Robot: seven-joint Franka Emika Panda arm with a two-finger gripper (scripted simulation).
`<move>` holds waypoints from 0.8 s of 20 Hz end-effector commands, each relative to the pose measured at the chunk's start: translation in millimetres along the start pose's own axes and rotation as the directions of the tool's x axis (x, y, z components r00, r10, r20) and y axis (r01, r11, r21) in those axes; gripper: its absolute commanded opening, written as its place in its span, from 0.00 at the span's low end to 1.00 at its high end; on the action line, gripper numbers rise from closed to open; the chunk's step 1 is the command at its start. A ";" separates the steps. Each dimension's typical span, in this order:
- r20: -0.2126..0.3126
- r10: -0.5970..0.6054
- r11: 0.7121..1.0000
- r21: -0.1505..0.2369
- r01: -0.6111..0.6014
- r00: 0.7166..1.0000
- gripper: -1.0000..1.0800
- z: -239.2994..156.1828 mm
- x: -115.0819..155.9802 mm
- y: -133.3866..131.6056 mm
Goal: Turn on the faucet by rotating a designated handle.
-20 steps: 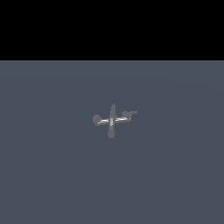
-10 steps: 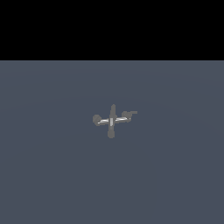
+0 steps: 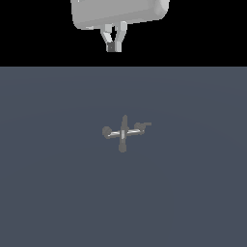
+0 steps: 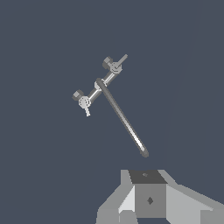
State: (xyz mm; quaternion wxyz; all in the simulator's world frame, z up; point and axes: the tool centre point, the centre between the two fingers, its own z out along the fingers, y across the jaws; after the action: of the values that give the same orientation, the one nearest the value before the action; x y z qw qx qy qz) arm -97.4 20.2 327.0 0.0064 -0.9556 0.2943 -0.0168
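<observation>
Gripper [image 3: 114, 47] first: hanging high at the top of the exterior view, white body above, fingertips pinched together, clamped on nothing. Well apart from everything below. Down on the grey floor [image 3: 48, 193], sitting alone near the middle, the tiny faucet [image 3: 123, 133]: dark bar crossed by a lighter bar, a knob at each end. On the exterior view's right end, the handle [image 3: 141, 127], thin lever jutting out sideways. On the opposite end, the round knob [image 3: 107, 131]. Untouched so far, nothing near it.
</observation>
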 end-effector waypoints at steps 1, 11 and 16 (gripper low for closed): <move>0.001 0.049 0.999 0.000 -0.049 0.999 0.00 17.1 12.4 -7.1; 0.005 0.233 0.973 -0.008 -0.233 0.973 0.00 82.7 63.6 -27.2; 0.006 0.323 0.946 -0.013 -0.323 0.946 0.00 115.9 90.9 -33.1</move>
State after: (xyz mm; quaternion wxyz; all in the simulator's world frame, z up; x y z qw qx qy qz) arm -7.8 0.1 224.5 0.0050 -0.9011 0.4335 -0.0104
